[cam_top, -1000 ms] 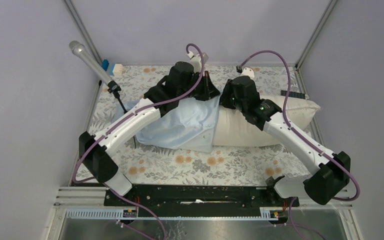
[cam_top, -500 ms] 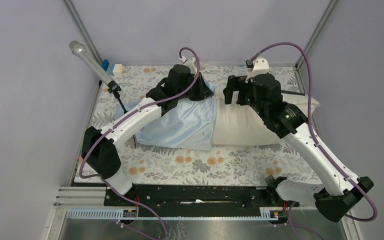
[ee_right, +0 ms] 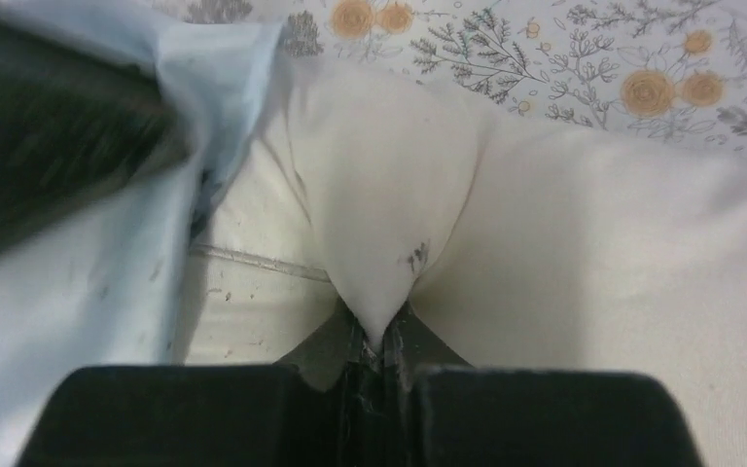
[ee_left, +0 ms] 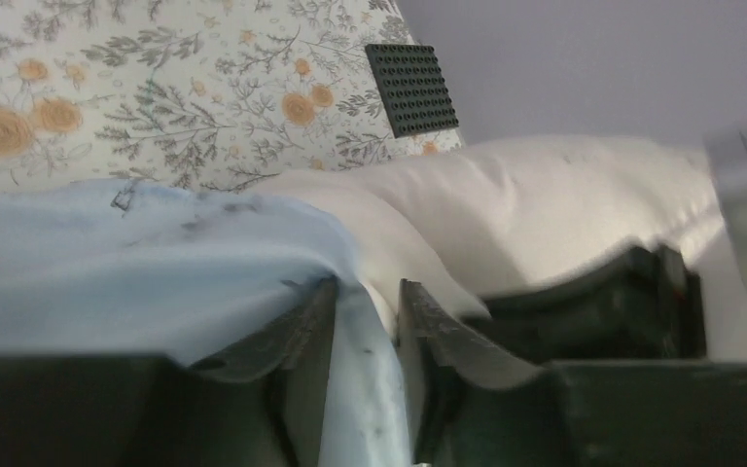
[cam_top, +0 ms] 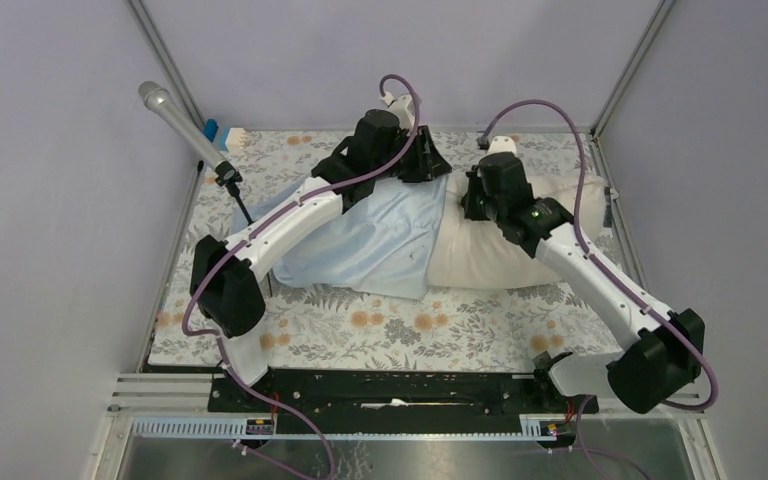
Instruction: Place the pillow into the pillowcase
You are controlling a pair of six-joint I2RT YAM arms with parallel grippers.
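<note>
- The plump cream fabric pillow (cam_top: 520,255) lies lengthwise on the floral-printed table cloth (cam_top: 380,325), right of the middle and toward the far side
- The thin, wrinkled light-blue fabric pillowcase (cam_top: 370,240) lies just left of it, its right edge lapping over the pillow's left end
- The right gripper (cam_top: 472,195) sits at the far left part of the pillow; in its wrist view the fingers (ee_right: 418,355) are pressed together on a raised pinch of the cream fabric, with blue cloth just to the left
- The left gripper (cam_top: 428,160) is at the far edge of the pillowcase, near the right gripper
- In the left wrist view its fingers (ee_left: 306,326) stand a little apart; blue cloth drapes over one and runs down through the gap, and whether they pinch it cannot be told
- A flat black studded plate (ee_left: 411,88) lies on the cloth beyond the pillow
- A grey microphone (cam_top: 175,122) on a stand leans over the far left corner
</note>
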